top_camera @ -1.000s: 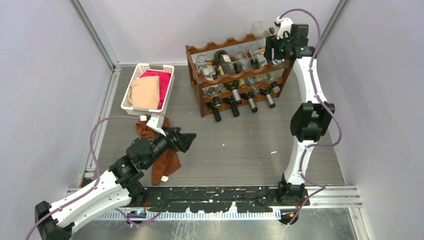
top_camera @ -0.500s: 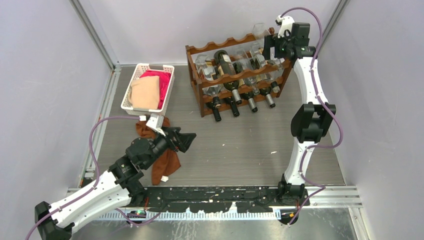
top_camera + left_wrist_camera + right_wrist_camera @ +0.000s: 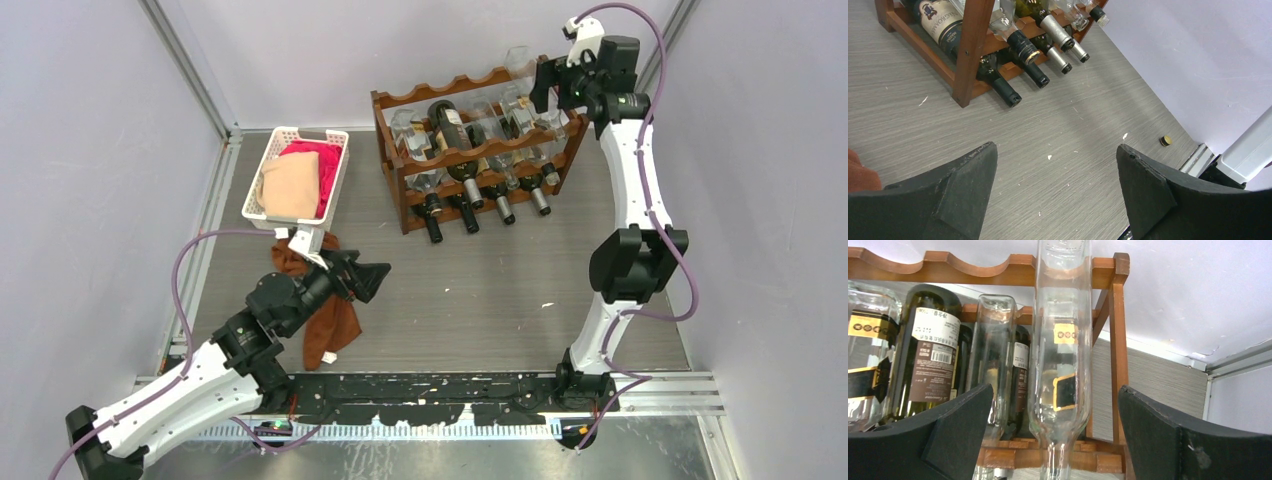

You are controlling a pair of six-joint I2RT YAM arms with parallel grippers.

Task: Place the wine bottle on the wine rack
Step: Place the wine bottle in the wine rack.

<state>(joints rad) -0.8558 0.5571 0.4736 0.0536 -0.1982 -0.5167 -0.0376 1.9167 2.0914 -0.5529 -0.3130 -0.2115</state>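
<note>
The dark reddish-brown wine rack [image 3: 450,88] stands at the back of the table and holds several bottles; it also shows in the left wrist view [image 3: 970,55] and the right wrist view [image 3: 998,270]. A clear glass wine bottle [image 3: 1060,340] lies in the rightmost cradle of the top tier [image 3: 520,97], neck towards me. My right gripper [image 3: 556,88] hovers over it, open; in the right wrist view [image 3: 1054,390] its jaws stand wide on either side, not touching the glass. My left gripper [image 3: 375,275] is open and empty over bare floor [image 3: 1056,147].
A white basket [image 3: 338,180] with pink and beige cloth sits at the back left. A brown cloth [image 3: 335,325] lies under the left arm. A small bottle cap [image 3: 1165,140] lies near the right arm's base. Walls close in behind and beside the rack.
My right gripper has risen and drawn back from the rack's top right corner, leaving the clear bottle lying there. The left arm has shifted only slightly.
</note>
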